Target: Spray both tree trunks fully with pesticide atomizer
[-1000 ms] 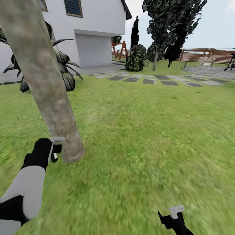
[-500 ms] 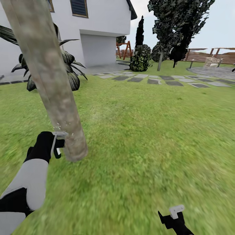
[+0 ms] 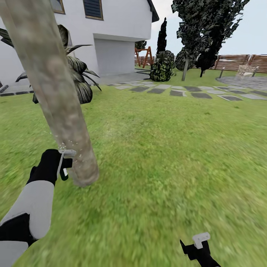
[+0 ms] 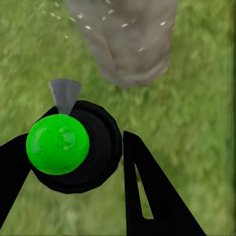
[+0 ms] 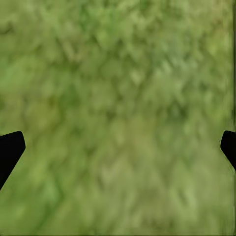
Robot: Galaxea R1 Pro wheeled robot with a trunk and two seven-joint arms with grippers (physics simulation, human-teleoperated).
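Note:
A thick mottled grey-brown tree trunk (image 3: 55,89) rises from the grass (image 3: 167,148) at the left of the head view. My left gripper (image 3: 61,165) is shut on the pesticide atomizer (image 3: 66,159), whose pale grey trigger head sits right beside the trunk's base. Pale spray specks hang between nozzle and bark. In the left wrist view the atomizer (image 4: 73,145) shows its green spot between the black fingers (image 4: 147,191), with the trunk (image 4: 128,39) just beyond. My right gripper (image 3: 198,248) is low at the bottom right, open over bare grass (image 5: 118,118). A second tall tree (image 3: 200,33) stands far off.
A spiky dark palm (image 3: 76,79) stands behind the near trunk. A white house (image 3: 107,33) is at the back left. Grey stepping stones (image 3: 185,91) cross the lawn, with a rounded shrub (image 3: 162,66), a wooden fence (image 3: 237,62) and a patio (image 3: 244,81) at the far right.
The whole view has shifted a little, so the camera moved. My left gripper with the atomizer has risen slightly along the trunk's base, with spray specks still in the air. The right gripper is unmoved.

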